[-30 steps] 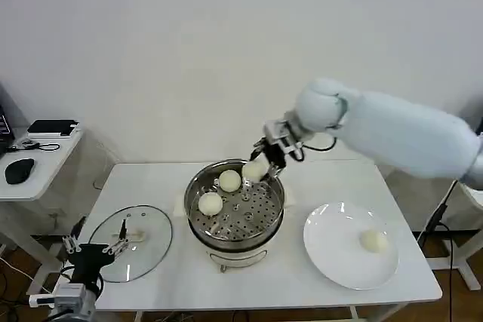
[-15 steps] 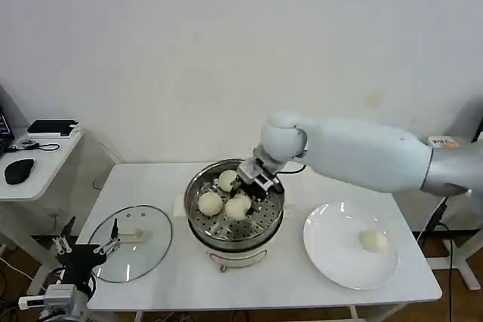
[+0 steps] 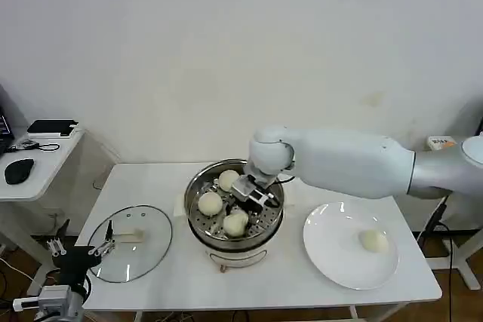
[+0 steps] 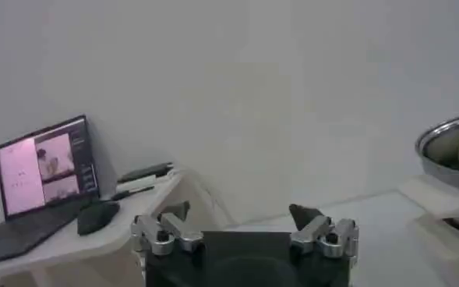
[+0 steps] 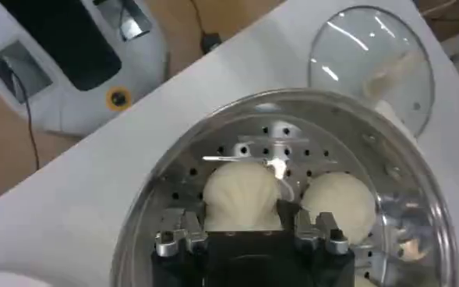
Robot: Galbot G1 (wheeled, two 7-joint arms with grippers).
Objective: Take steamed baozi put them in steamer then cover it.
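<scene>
Since the earlier frame, the right gripper (image 3: 243, 203) has descended from above the rim into the round, shiny stainless-steel steamer (image 3: 198, 186), carrying a smooth, cream-white dough bun (image 3: 235, 222) down to the perforated tray. I read the gripper as clamped on this bun: in the right wrist view its fingers (image 5: 187, 234) bracket the bun (image 5: 241, 195) on both sides. I judge the bun to be at or just above the tray, so release is the next step.

Two more cream-white buns sit on the tray, one at the far side (image 3: 229, 180) and one on the robot's left side (image 3: 210, 203), near each other. A fourth bun (image 3: 373, 240) rests alone on the flat white plate (image 3: 332, 254), well apart from the steamer on the robot's right.

I count three buns inside the steamer and one outstanding. The round glass lid (image 3: 143, 250) lies flat on the white counter (image 3: 287, 280), on the steamer's left.

The left gripper (image 4: 245, 222) is held high near the counter's left edge, idle, with its fingers apart and holding nothing.
</scene>
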